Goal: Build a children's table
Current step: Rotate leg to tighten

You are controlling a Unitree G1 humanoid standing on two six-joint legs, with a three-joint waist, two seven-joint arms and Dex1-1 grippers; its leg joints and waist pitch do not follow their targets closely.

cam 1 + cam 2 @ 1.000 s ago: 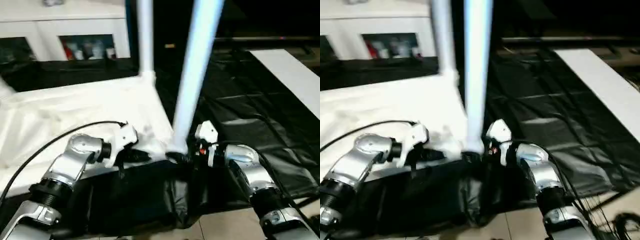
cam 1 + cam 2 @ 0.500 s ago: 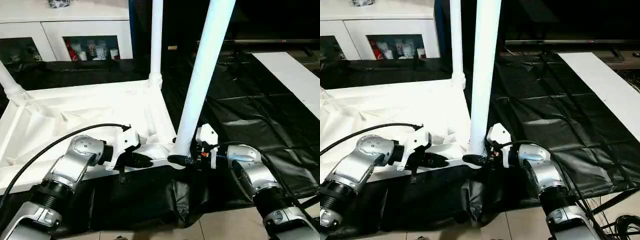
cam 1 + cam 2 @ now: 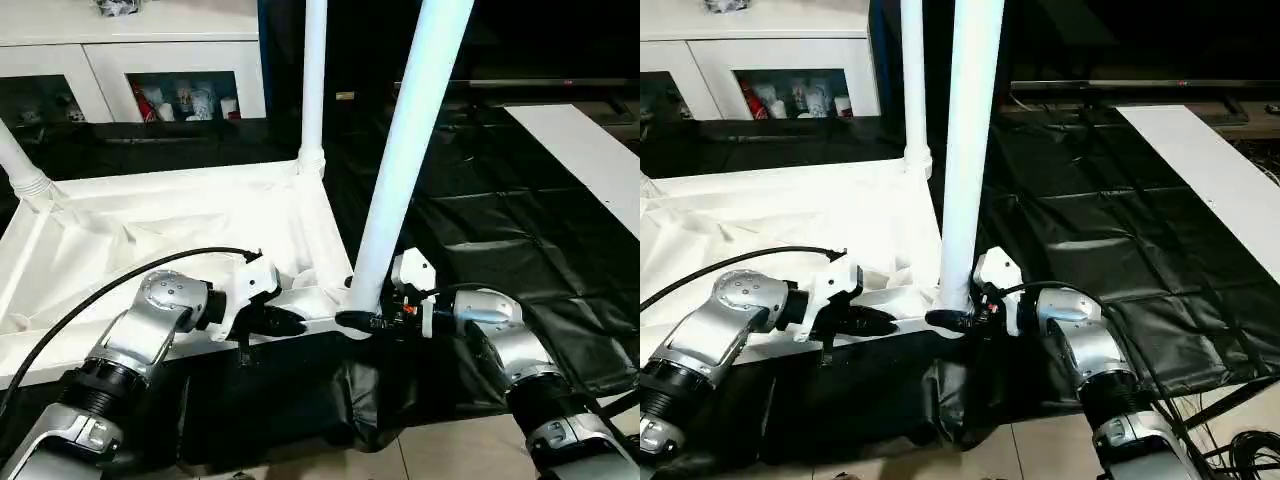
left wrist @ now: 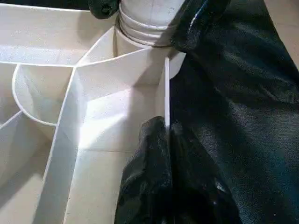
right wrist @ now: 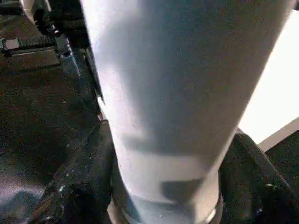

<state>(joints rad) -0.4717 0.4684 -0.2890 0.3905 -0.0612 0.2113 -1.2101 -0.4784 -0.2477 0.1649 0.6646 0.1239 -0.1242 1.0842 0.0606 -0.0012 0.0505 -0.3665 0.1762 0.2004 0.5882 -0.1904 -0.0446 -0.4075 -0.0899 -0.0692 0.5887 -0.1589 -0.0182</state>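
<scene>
Both silver forearms reach forward and bend inward toward each other; the left arm (image 3: 140, 335) comes in low from the left, a black cable arching over it, its wrist turned so the left gripper (image 3: 285, 320) points level toward the right; its black fingers (image 4: 159, 186) are pressed together, pinching the thin rim of the tabletop (image 4: 166, 93); the right arm (image 3: 510, 350) angles in from the right, its right gripper (image 3: 952, 318) pointing left, fingers (image 5: 79, 182) spread on either side of the leg (image 5: 168, 93) at its base, close against it.
</scene>
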